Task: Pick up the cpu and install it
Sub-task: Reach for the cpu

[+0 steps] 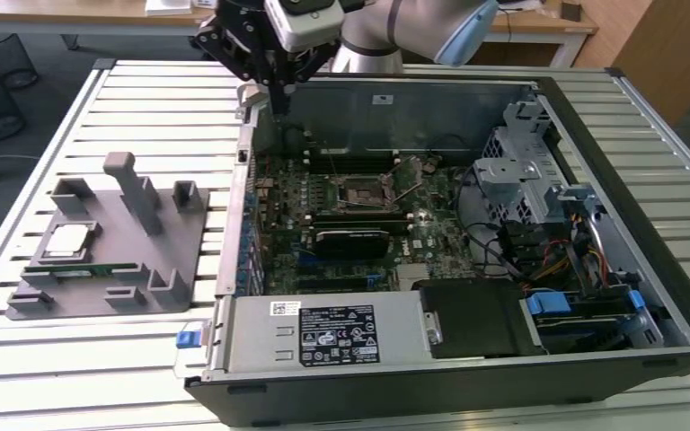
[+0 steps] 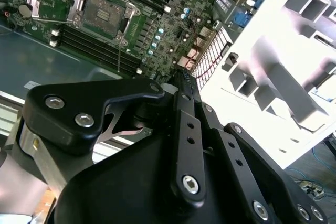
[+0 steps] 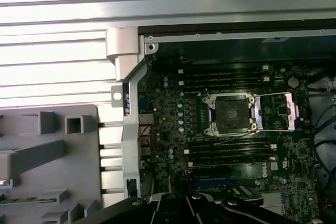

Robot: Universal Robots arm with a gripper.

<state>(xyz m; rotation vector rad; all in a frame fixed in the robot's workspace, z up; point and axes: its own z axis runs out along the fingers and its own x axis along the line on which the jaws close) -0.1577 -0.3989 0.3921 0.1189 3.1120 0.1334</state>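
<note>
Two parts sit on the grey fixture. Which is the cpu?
The cpu is the pale flat square; the memory stick is long, thin and green.

Bright daylight, glare on fixture [image 2: 283, 87]

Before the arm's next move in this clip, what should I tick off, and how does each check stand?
1. The cpu sits on the grey fixture: ok, lying flat, untouched.
2. The socket is open and empty: ok, retention frame swung back.
3. The pincer carries no load: ok, it holds nothing, above a corner of the case.
4. The pincer is open for a grasp: not ok, shut.
5. The cpu's corner mark matches the socket: cannot tell.
</note>
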